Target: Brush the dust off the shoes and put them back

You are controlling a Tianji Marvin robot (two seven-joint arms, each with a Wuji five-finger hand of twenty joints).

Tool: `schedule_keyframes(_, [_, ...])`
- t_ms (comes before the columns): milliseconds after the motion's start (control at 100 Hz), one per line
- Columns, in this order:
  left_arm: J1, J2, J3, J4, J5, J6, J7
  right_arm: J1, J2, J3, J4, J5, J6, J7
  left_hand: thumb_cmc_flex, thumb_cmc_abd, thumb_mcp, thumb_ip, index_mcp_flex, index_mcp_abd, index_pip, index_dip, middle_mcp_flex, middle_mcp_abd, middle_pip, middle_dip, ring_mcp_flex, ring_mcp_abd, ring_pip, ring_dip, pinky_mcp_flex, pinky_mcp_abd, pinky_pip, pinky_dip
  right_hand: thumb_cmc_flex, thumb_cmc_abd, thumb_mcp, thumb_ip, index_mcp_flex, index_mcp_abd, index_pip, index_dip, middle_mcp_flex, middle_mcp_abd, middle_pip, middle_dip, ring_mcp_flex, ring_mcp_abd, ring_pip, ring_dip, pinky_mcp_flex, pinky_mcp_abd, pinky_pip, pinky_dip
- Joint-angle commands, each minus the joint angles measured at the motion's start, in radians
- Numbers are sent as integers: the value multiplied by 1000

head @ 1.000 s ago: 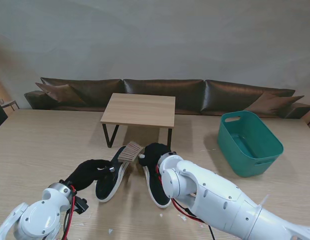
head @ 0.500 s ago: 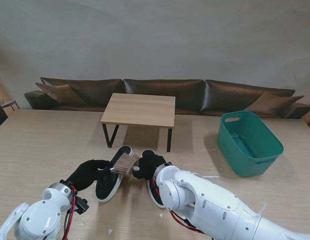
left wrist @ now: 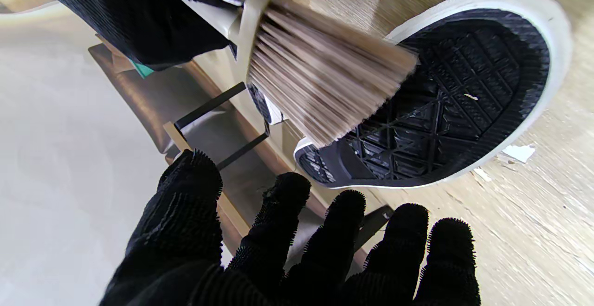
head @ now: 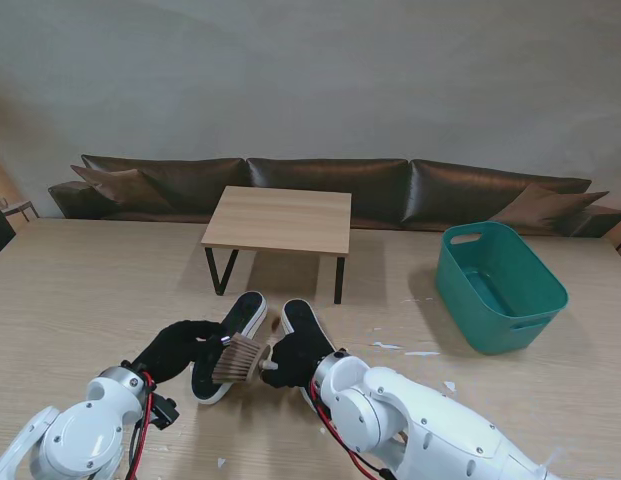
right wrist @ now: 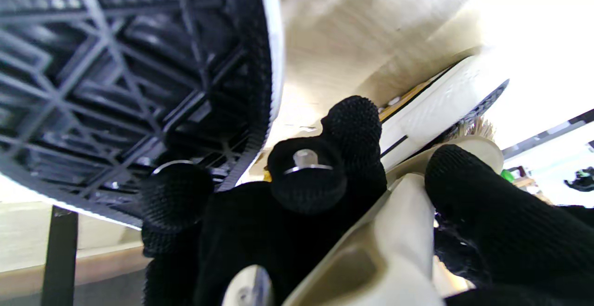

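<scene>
Two black shoes with white rims lie soles up on the big table: the left shoe (head: pixel 240 325) and the right shoe (head: pixel 298 318). My right hand (head: pixel 295 352), in a black glove, is shut on a pale brush (head: pixel 238 358). Its bristles (left wrist: pixel 325 92) lie over the near half of the left shoe's patterned sole (left wrist: pixel 464 92). My left hand (head: pixel 178 345) rests beside that shoe, and its fingers (left wrist: pixel 297 250) are spread with nothing in them. The right wrist view shows the brush handle (right wrist: pixel 394 250) in my gloved fingers (right wrist: pixel 306 180) under the right shoe's sole (right wrist: pixel 116 64).
A small wooden side table (head: pixel 280 218) stands just beyond the shoes. A teal basket (head: pixel 500 285) sits at the right. A brown sofa (head: pixel 320 185) runs along the far edge. White scraps (head: pixel 395 347) lie on the tabletop near the right shoe.
My right hand has drawn the brush along the left shoe's sole, from its far tip toward me. The right shoe's far end has come out from behind that hand. The left hand has stayed put.
</scene>
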Motion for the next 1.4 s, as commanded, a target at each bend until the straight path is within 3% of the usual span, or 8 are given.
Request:
schedule_keyframes(0, [3,-3,1,0,-3,1,-19,-30,10,4,-25,-10,-19,17,33,33,-29,30,13,6,-4,6,-2,-10,3,7,-7,-18,-15,7,-14,-38,-29,17,13,38,76,43,123,63,51,23,49,16,47,-4,-1,-145,69,18,393,-15,69,5])
schedule_keyframes(400, [2,-2,2,2,-5,3,-22,-176,51,138,-131,-51,-140,38,34,34,-31,30,12,6,-4,5,-2,-11,3,7,-9,-19,-16,7,-14,-40,-29,17,17,39,76,44,120,68,49,23,49,20,45,-4,-2,-139,67,17,392,-10,66,4])
schedule_keyframes(710, [1,-3,1,5,-3,-1,-19,-298,71,346,-230,-58,-168,87,35,35,-32,30,12,6,-4,5,-3,-11,3,7,-9,-20,-16,7,-14,-38,-28,18,20,34,78,44,121,72,49,23,49,26,43,-5,-2,-130,67,16,391,1,63,4])
schedule_keyframes(1040, [-8,-3,8,12,-5,0,-20,-338,79,544,-366,-92,-114,171,35,34,-32,31,13,6,-4,5,-3,-10,3,7,-9,-18,-16,7,-14,-38,-28,18,24,32,78,43,122,77,47,23,49,30,43,-4,-2,-125,69,16,391,5,65,5])
schedule_keyframes(1390, [-20,-4,22,34,-19,1,-17,-275,88,703,-401,-173,-6,273,36,35,-32,31,12,6,-5,5,-3,-9,3,7,-9,-19,-16,7,-14,-39,-28,18,26,30,77,44,123,78,45,24,49,33,43,-3,-2,-128,70,16,392,7,66,5])
